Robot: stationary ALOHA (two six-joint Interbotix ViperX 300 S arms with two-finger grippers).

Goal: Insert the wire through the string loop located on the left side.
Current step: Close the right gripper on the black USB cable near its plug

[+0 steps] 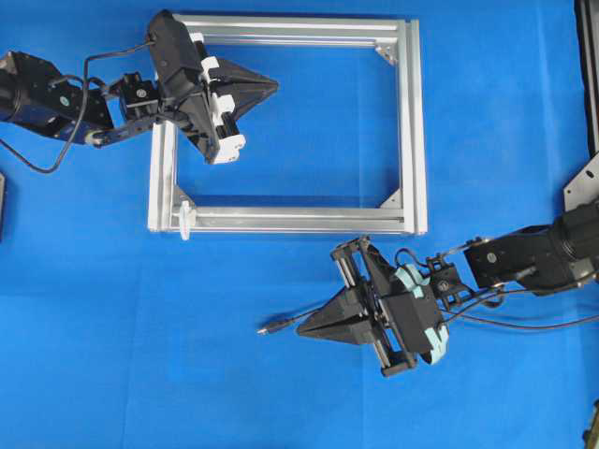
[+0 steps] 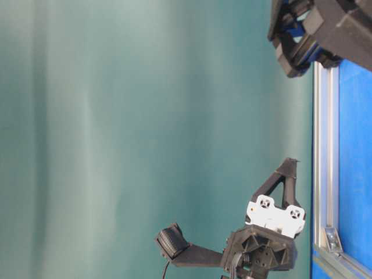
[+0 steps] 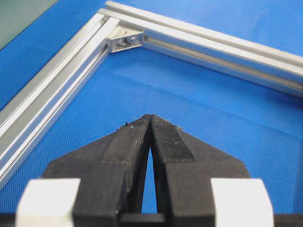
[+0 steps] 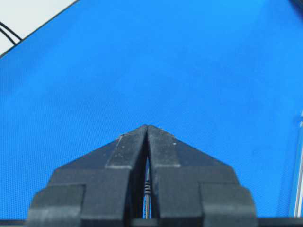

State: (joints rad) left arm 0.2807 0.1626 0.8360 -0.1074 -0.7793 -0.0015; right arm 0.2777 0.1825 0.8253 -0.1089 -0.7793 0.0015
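Observation:
The wire [image 1: 281, 325] lies on the blue mat; its plug tip [image 1: 265, 328] points left, just past my right gripper [image 1: 299, 326]. That gripper is shut, and the wire runs beneath it, showing as a thin ribbed piece [image 4: 147, 188] through the slit behind the closed tips [image 4: 148, 126]. I see nothing clamped between the tips. The string loop [image 1: 185, 220] is a small white piece on the silver frame's [image 1: 412, 122] near-left corner. My left gripper [image 1: 274, 86] hovers shut and empty inside the frame's far-left part, its tips [image 3: 150, 117] over bare mat.
A corner bracket [image 3: 125, 40] sits in the frame corner ahead of the left gripper. The frame's rail [image 4: 298, 165] shows at the right edge of the right wrist view. The side view shows the left gripper [image 2: 289, 164] above the frame [image 2: 325, 145].

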